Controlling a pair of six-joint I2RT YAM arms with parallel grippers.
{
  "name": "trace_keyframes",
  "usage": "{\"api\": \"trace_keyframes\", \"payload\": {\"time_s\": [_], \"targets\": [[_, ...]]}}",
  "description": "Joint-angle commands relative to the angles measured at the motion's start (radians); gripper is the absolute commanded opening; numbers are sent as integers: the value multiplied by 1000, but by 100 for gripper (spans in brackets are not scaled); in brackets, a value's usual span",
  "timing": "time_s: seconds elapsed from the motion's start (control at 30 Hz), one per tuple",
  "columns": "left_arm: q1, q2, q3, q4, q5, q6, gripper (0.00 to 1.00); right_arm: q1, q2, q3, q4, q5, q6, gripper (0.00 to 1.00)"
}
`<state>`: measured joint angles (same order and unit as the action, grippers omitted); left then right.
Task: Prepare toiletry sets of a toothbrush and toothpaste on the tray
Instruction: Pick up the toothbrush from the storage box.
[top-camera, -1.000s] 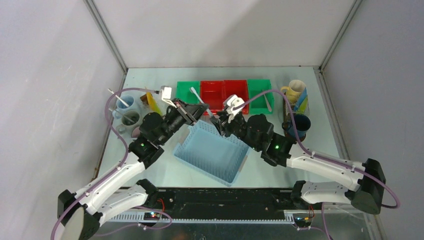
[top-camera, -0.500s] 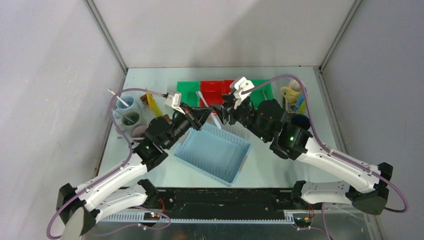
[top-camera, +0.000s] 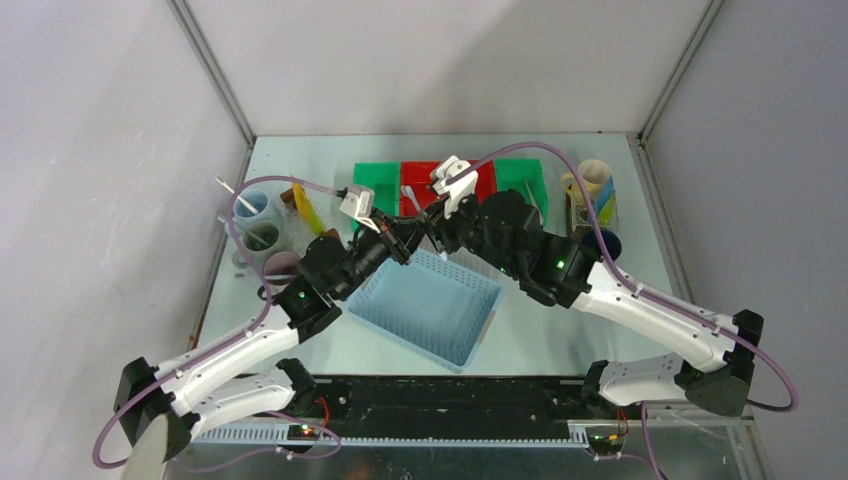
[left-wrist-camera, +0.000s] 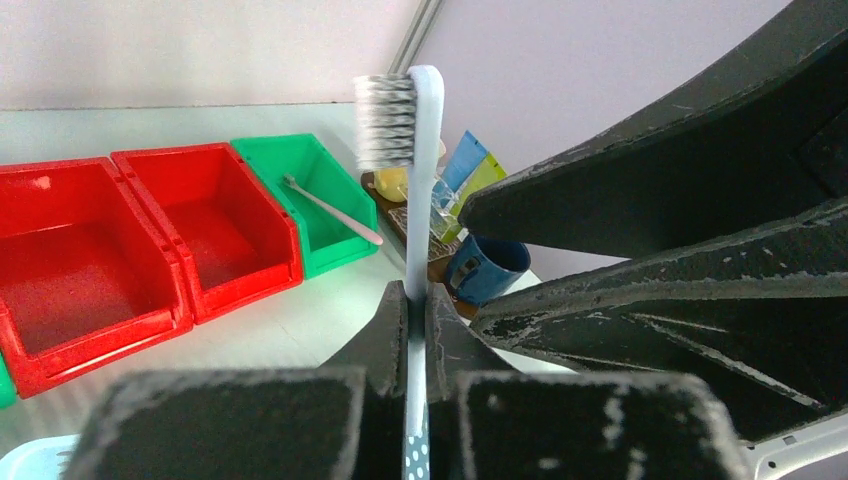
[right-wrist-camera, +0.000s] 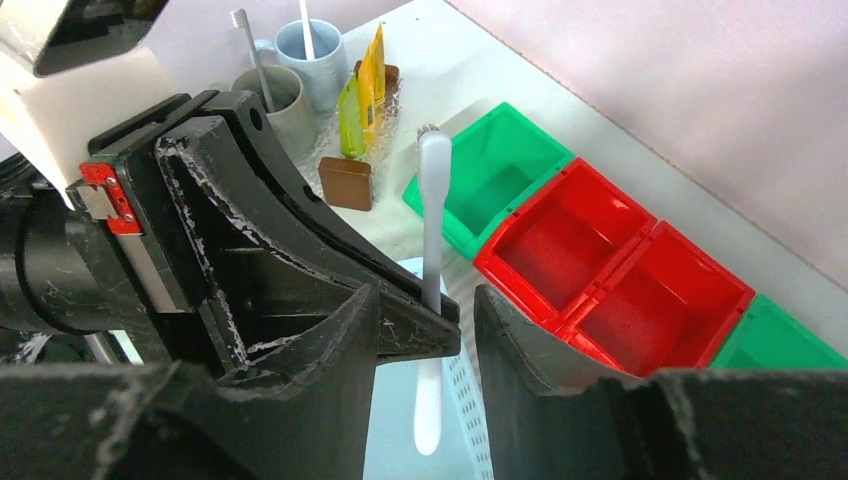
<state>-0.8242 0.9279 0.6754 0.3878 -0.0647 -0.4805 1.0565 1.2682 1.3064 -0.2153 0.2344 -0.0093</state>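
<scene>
The light blue basket (top-camera: 425, 305) lies closest to the arms. It sits crooked on the table (top-camera: 300, 155).

The two arms meet just past the far edge of the basket. The left gripper (left-wrist-camera: 410, 318) is pressed tight on a toothbrush (left-wrist-camera: 420, 200) and pinches it near the middle. The toothbrush stands straight up in the air with its bristles at the top. The right gripper (right-wrist-camera: 425, 385) comes in from the right. Its two fingers (right-wrist-camera: 320, 390) are spread apart, one on each side of the toothbrush handle. There is a gap on both sides, so it is not squeezing the brush.

On the left side stand three mugs in a row. The pink mug (top-camera: 280, 266) is nearest, then the grey mug (top-camera: 262, 237), then the pale blue mug (top-camera: 250, 205). The grey and pale blue mugs each have a brush sticking out. A yellow tube (right-wrist-camera: 372, 70) and a green tube (right-wrist-camera: 350, 115) lean just beside them, by the end of the brown tray (right-wrist-camera: 347, 183).

On the right side the dark blue mug (top-camera: 605, 243) is nearer and the cream mug (top-camera: 590, 180) is farther.

Farthest away is a row of bins. Two red bins (left-wrist-camera: 100, 345) sit in the middle, with a left green bin (top-camera: 372, 178) and a right green bin (left-wrist-camera: 330, 255) at the ends. A spare brush (left-wrist-camera: 330, 205) leans in the right green bin.
</scene>
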Motion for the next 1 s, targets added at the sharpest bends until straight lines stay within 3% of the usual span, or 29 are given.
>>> {"api": "trace_keyframes", "payload": {"time_s": [0.0,0.57,0.8,0.97], "targets": [[-20,7,46,60,-8,35,0,-5,13,56,4,-16,30,42],[-49,10,45,77,-26,34,0,-39,28,56,10,-10,84,34],[-50,18,43,79,-14,39,1,-43,28,55,-36,-51,33,22],[-51,13,35,71,-15,46,3,-74,18,56,-39,-76,12,0]]}}
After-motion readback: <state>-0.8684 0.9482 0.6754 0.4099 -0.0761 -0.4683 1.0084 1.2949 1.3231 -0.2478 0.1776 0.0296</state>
